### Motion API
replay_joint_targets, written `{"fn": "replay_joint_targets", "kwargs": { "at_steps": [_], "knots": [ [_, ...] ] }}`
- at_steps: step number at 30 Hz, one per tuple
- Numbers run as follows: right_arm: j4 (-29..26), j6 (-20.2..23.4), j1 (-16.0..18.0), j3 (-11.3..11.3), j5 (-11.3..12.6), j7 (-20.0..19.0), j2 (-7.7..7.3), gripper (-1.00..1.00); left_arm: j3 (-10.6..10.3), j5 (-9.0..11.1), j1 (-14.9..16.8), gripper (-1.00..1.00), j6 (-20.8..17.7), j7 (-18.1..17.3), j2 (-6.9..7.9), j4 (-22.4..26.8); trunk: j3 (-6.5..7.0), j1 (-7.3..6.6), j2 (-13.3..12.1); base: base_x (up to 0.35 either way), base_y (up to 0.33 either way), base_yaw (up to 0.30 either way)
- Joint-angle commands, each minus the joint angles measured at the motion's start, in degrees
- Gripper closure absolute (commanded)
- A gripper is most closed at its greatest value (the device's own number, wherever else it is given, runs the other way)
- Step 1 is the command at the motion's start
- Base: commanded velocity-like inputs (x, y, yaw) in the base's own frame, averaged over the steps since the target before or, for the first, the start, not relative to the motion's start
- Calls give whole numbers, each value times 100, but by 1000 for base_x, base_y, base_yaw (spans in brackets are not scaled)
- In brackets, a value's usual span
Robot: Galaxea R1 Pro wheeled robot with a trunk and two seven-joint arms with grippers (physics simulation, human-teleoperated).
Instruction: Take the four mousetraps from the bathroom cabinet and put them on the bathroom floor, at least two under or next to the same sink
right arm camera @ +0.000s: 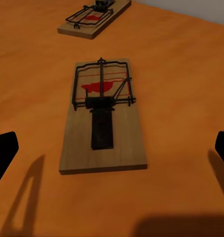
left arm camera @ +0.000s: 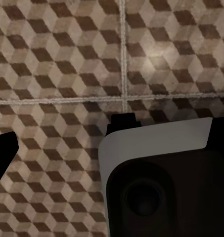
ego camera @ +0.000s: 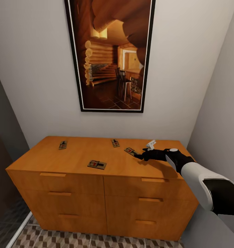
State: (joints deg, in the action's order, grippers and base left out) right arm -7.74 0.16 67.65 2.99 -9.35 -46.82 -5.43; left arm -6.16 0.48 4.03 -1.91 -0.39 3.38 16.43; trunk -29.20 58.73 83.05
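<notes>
Mousetraps — four, flat on the cabinet point(ego camera: 96, 162) top: nearest trap point(right arm camera: 103, 116) at the right gripper point(ego camera: 139, 155), others at point(ego camera: 63, 145), point(ego camera: 115, 143), point(ego camera: 97, 164).
Right gripper fingers: spread wide, nothing held.
Left gripper: fingers' state cannot be told; it hangs above the bathroom floor point(left arm camera: 57, 59).
Risk — thin board on slick wood may skid or tip from fingers closing unevenly.
Room: grey walls, framed picture point(ego camera: 110, 55) above.

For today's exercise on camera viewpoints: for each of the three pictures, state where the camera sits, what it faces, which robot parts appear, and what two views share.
Head: high, facing the cabinet, four mousetraps, right gripper.
Left wrist: faces the bathroom floor; a dark fingertip, white-black body part.
Right wrist: over the nearest mousetrap; open fingertips.
Shared: head and right wrist show that mousetrap.
</notes>
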Motion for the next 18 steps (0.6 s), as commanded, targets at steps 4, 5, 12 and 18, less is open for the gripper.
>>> {"fn": "replay_joint_targets", "kwargs": {
  "at_steps": [4,5,12,18],
  "knots": [
    [-8,2,4,26,-5,-11,-2,-100,-27,5,-2,-100,-20,-5,5,10,-35,0,3,0,0,0],
    [-8,2,3,26,-5,-11,-2,-100,-27,5,-3,-100,-20,-5,5,10,-40,0,3,0,0,0],
    [-8,2,3,26,-5,-11,-3,-100,-26,5,-3,-100,-20,-18,5,10,-46,0,3,0,0,0],
    [-8,2,3,26,-5,-11,-4,-100,-25,5,-2,-100,-20,-22,5,17,-49,0,3,0,0,0]
  ]
}}
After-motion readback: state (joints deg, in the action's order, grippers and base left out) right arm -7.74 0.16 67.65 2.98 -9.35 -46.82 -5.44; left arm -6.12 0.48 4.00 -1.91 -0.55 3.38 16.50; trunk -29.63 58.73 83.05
